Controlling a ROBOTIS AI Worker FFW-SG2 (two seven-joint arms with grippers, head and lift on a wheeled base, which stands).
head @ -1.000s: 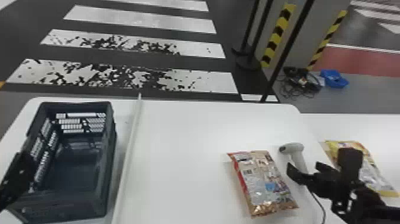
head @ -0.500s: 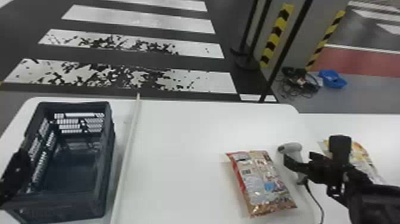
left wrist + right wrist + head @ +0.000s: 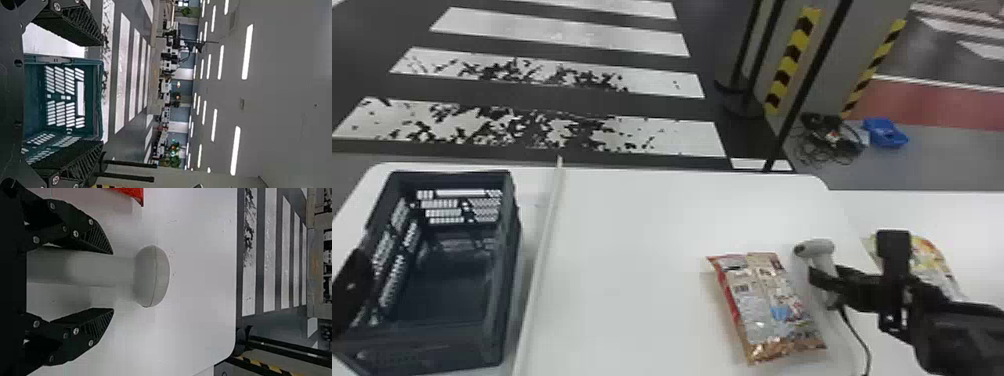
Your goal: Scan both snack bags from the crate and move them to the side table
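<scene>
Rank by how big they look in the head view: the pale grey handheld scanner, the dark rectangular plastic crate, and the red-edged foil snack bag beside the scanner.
1. Crate, by far
2. Snack bag
3. Scanner, partly hidden but clearly smallest

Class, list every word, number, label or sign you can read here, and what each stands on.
Readable texts: none.
Bag on the table: print, too blurred to read.
Bag on the side table: print, too blurred to read.
Scanner, crate: no readable text.
</scene>
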